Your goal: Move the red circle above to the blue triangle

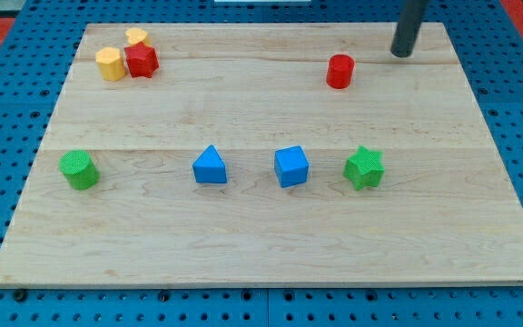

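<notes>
The red circle (340, 71) stands near the view's top, right of centre, on the wooden board (261, 236). The blue triangle (210, 165) sits lower, left of centre. The red circle is well up and to the right of the triangle. My tip (403, 52) is the lower end of the dark rod at the view's top right. It is to the right of the red circle and slightly higher, with a clear gap between them.
A blue cube (291, 166) sits right of the triangle, then a green star (364, 168). A green cylinder (79, 170) is at the left. Two yellow blocks (110, 64) (135, 37) and a red star-like block (141, 61) cluster at top left.
</notes>
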Robot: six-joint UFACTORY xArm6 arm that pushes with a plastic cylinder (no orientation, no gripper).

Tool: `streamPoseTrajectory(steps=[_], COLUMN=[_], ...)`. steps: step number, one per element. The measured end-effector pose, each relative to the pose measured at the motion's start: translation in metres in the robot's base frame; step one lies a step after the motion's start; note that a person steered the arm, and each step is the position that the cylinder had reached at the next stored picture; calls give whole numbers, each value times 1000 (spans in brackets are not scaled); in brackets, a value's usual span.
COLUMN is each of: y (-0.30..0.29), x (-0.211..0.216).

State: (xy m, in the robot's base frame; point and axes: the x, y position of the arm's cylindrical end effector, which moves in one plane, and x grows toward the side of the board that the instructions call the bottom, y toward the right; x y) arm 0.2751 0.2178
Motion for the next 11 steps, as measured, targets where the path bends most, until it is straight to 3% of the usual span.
streamPoseTrajectory(steps=[1,3,5,6,7,10,11], y=[-21,-206,-113,-149,-234,-211,-301], x=[45,4,28,-5,-13,4,-1])
